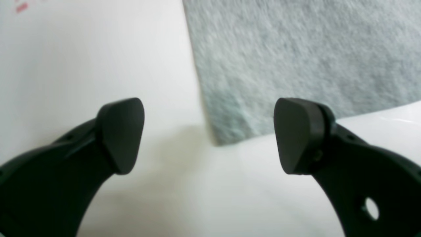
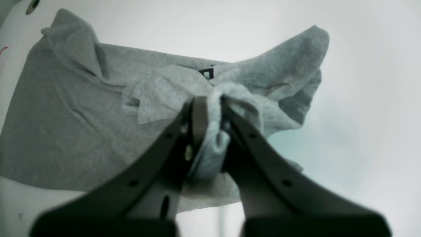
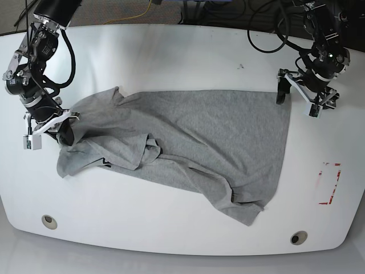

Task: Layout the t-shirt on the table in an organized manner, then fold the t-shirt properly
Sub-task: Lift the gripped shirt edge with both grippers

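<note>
The heather-grey t-shirt (image 3: 199, 131) lies rumpled across the white table (image 3: 171, 51), with one sleeve end folded over at the left and a loose corner sagging toward the front. At the view's left, my right gripper (image 3: 65, 132) is shut on a bunch of the shirt's fabric; the right wrist view shows the cloth (image 2: 65, 125) pinched between the closed fingers of that gripper (image 2: 210, 115), with a bit of black lettering behind. My left gripper (image 3: 297, 98) stands open just off the shirt's far right corner. In the left wrist view that corner (image 1: 296, 59) lies flat beyond the open left gripper (image 1: 209, 135), untouched.
A red rectangular outline (image 3: 329, 182) marks the table near its right edge. Two round holes (image 3: 49, 221) (image 3: 295, 237) sit near the front edge. Cables (image 3: 268, 34) trail behind the right-hand arm at the table's back.
</note>
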